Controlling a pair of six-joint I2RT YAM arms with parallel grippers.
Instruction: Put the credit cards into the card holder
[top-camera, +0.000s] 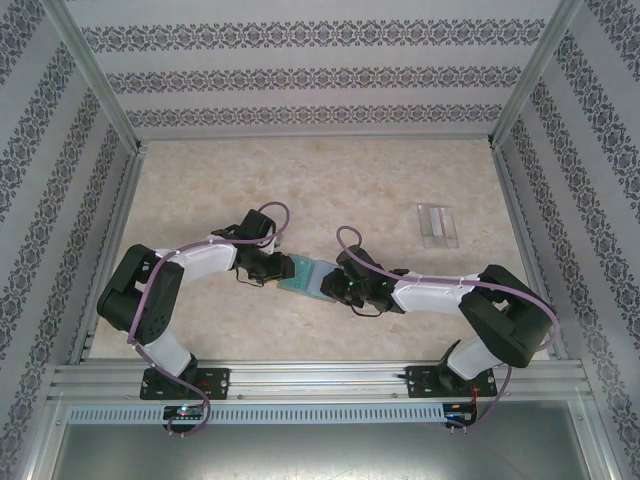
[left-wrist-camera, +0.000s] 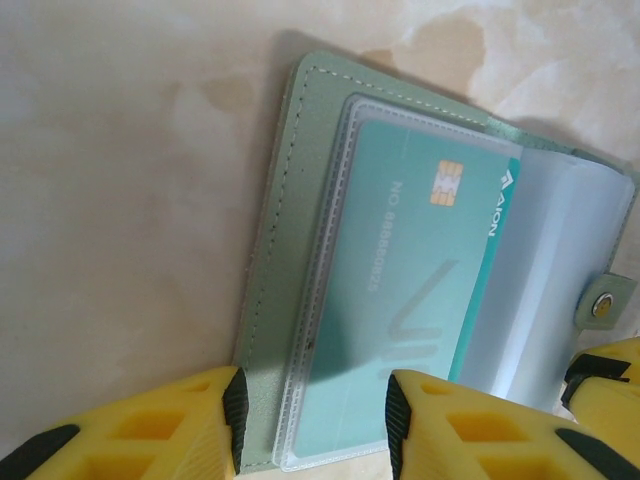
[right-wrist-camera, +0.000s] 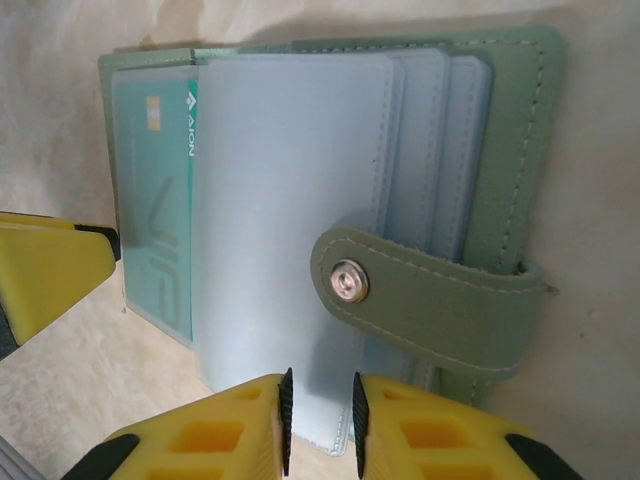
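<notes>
One sage-green card holder (top-camera: 303, 277) lies open and flat near the middle of the marbled counter (top-camera: 200, 180), between the two hands. Its clear sleeves (right-wrist-camera: 290, 200) are fanned out. A teal card (left-wrist-camera: 410, 280) with a gold chip sits inside one of them, and the snap tab (right-wrist-camera: 430, 300) lies across the sleeves.

At the holder's 9 o'clock in the overhead view, the left hand (top-camera: 272, 268) is released. Its yellow fingers (left-wrist-camera: 180, 420) are partly open over the edge of the cover and the sleeve holding the card.

At the holder's 4 o'clock, the right hand (top-camera: 342, 288) has its fingers almost together over the lower edge of a sleeve. Whether it is grasping that sleeve cannot be told.

Toward 2 o'clock, well apart from the holder, pale credit cards (top-camera: 437, 224) lie on the counter.
</notes>
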